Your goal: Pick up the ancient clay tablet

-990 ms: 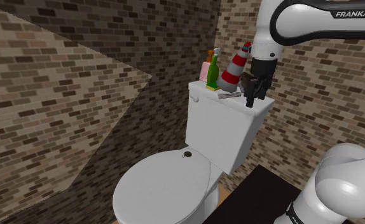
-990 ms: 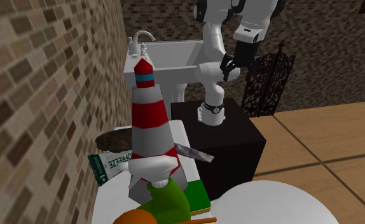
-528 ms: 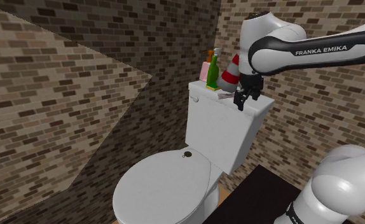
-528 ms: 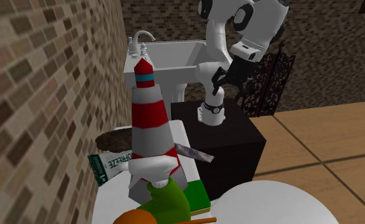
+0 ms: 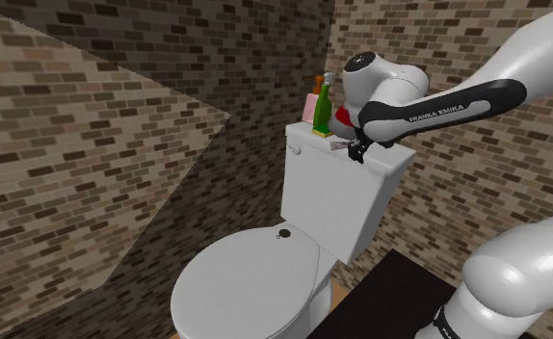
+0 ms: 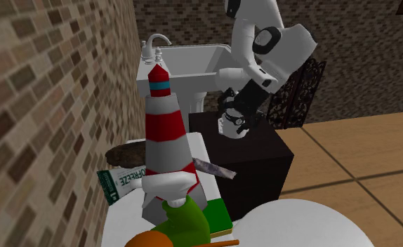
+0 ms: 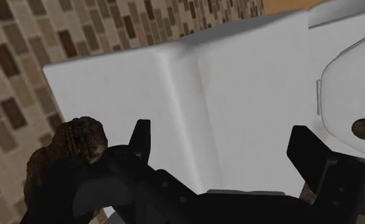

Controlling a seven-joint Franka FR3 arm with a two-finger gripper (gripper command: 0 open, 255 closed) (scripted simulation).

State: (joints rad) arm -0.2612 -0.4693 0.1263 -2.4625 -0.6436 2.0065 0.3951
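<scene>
Fingers (image 7: pixel 141 137) of the black gripper (image 7: pixel 220 143) stand spread over a white toilet tank (image 7: pixel 238 76), a rough brown tablet (image 7: pixel 73 143) beside one.

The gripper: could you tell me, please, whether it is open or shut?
Open. In the wrist view the gripper has its two black fingers standing well apart, with the white toilet tank showing between them.

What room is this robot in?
Most likely a bathroom: there is a white toilet with its tank, and a sink with a tap nearby.
</scene>
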